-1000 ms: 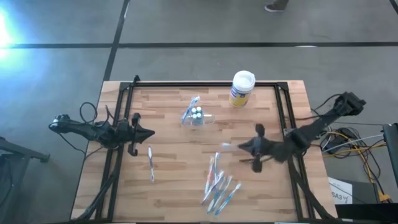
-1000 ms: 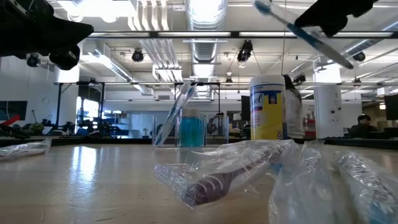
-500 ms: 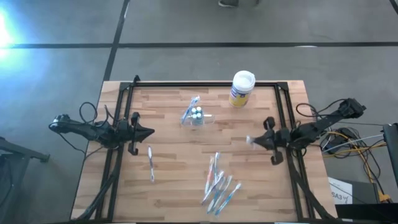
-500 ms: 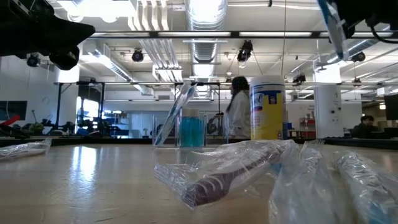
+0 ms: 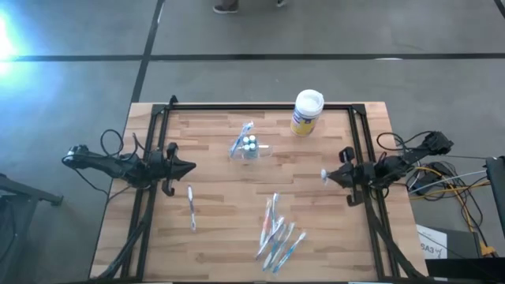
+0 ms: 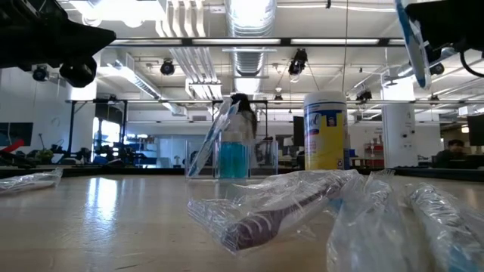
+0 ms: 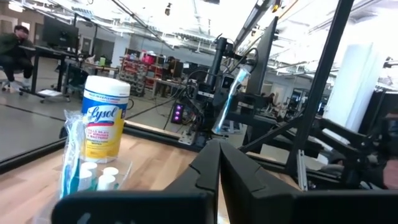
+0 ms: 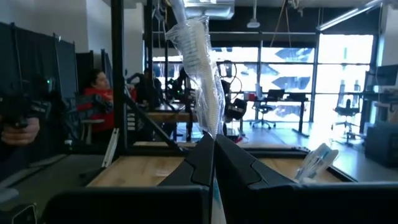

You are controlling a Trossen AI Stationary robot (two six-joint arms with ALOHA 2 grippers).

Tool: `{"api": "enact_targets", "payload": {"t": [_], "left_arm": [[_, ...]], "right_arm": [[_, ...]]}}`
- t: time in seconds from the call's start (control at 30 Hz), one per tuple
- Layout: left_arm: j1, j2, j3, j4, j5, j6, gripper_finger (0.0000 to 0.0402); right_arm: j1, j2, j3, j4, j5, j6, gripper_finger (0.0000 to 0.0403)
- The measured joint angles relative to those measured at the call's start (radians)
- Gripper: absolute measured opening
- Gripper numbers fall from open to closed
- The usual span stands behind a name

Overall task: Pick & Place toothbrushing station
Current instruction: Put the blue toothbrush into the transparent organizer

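The see-through holder [image 5: 249, 147] stands upright on its base at the table's far middle, with a wrapped toothbrush and white-capped items in it; it also shows in the low view [image 6: 231, 157]. My right gripper [image 5: 331, 175] is high above the table's right side, shut on a plastic-wrapped toothbrush [image 8: 200, 68]. That toothbrush also shows in the low view [image 6: 412, 38]. My left gripper [image 5: 189, 167] waits shut and empty above the table's left side. My right gripper pinches the wrapped toothbrush between its two fingers part way along its length [image 8: 212, 132]. The fingers are level, point toward the table's left and lie across it. The toothbrush stands steeply above the fingers, slightly tilted and clear of the table.
A yellow-and-blue canister with a white lid [image 5: 307, 113] stands at the far edge, right of the holder. Several wrapped toothbrushes [image 5: 278, 233] lie in a pile at the near middle. One wrapped toothbrush [image 5: 191, 207] lies alone near the left gripper. Black frame rails line the table's sides.
My right gripper has moved toward the table's right edge, still shut on the wrapped toothbrush. The toothbrush has turned from a shallow slant to nearly upright.
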Motion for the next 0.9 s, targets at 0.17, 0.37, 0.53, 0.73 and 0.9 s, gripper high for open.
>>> {"api": "enact_targets", "payload": {"t": [0.17, 0.37, 0.53, 0.73, 0.9], "left_arm": [[0.000, 0.000, 0.000, -0.009, 0.001, -0.024, 0.0008], [0.000, 0.001, 0.000, -0.009, -0.049, -0.009, 0.0013], [0.000, 0.002, -0.003, -0.017, -0.081, -0.008, 0.0016], [0.000, 0.009, -0.003, -0.019, -0.081, -0.006, 0.0010], [0.000, 0.008, -0.003, -0.019, -0.120, -0.001, 0.0010]], "right_arm": [[0.000, 0.009, 0.000, 0.011, 0.002, -0.059, 0.0008], [0.000, 0.008, 0.000, 0.011, 0.001, -0.079, 0.0008], [-0.024, 0.019, 0.001, 0.104, 0.009, -0.108, 0.0008], [-0.163, 0.116, 0.046, 0.188, -0.068, -0.121, 0.0008], [-0.324, 0.286, 0.150, 0.200, -0.247, -0.057, 0.0008]]}}
